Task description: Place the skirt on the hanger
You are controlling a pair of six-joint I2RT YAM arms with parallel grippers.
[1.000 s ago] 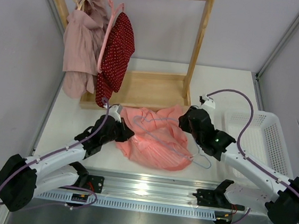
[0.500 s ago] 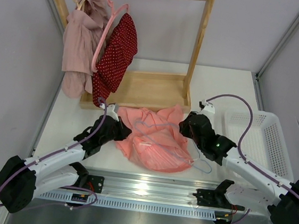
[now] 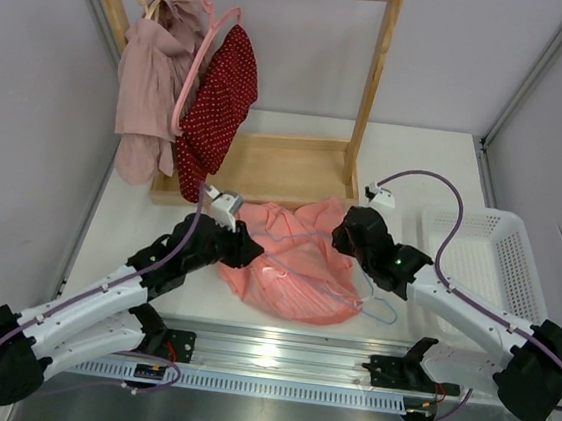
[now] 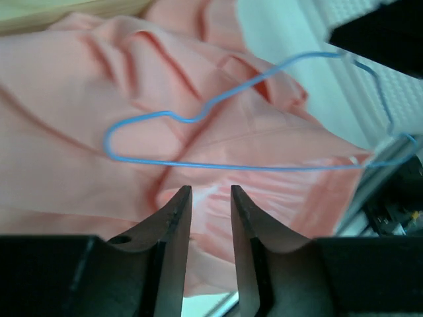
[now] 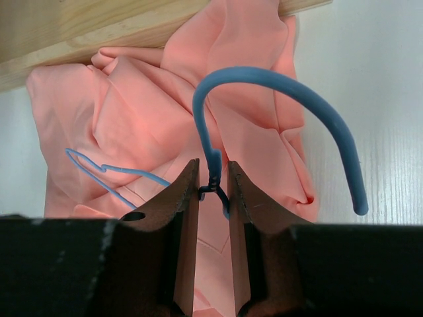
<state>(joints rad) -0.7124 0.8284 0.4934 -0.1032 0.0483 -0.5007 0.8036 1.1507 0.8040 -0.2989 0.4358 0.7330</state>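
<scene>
The right claw (image 5: 213,178) pinches the hanger (image 5: 291,89) at its neck. The left claw (image 4: 211,198) is spread, empty, above the skirt (image 4: 66,86).

- Salmon-pink thin fabric skirt (image 3: 291,262) lies on the white bench (image 3: 408,153), before the wooden rack base (image 3: 286,166).
- Light-blue wire hanger (image 5: 246,72) lies across the skirt.
- White plastic basket (image 3: 502,264) sits right of both.
</scene>
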